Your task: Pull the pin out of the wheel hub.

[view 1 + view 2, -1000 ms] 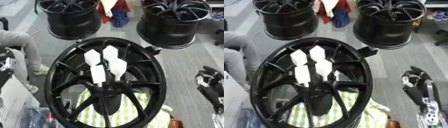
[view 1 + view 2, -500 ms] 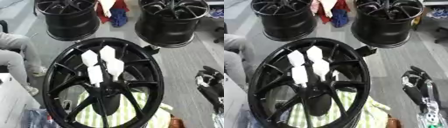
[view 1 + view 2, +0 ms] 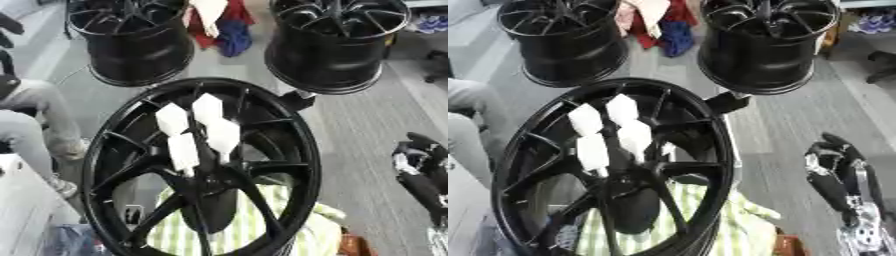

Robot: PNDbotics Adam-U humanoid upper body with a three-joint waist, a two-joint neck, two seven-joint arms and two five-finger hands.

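Four white pins (image 3: 196,132) stand up from the centre of the big black wheel hub (image 3: 203,170), which fills the middle of both views and lies over a green-and-white striped cloth (image 3: 280,225). At far left a seated person's grey trouser legs (image 3: 35,107) show; they touch nothing of the task. Beyond the hub, two more black wheels (image 3: 131,40) sit on the floor, with red and blue cloth (image 3: 229,30) between them. At the right edge the right robot hand (image 3: 837,172) hangs well apart from the hub, holding nothing; whether its fingers are apart or together I cannot tell. The left robot hand shows in neither view.

The pins stand close together, so a reach for one could knock its neighbours. A sideways pull might also jam the pin or shift the hub on the soft cloth.
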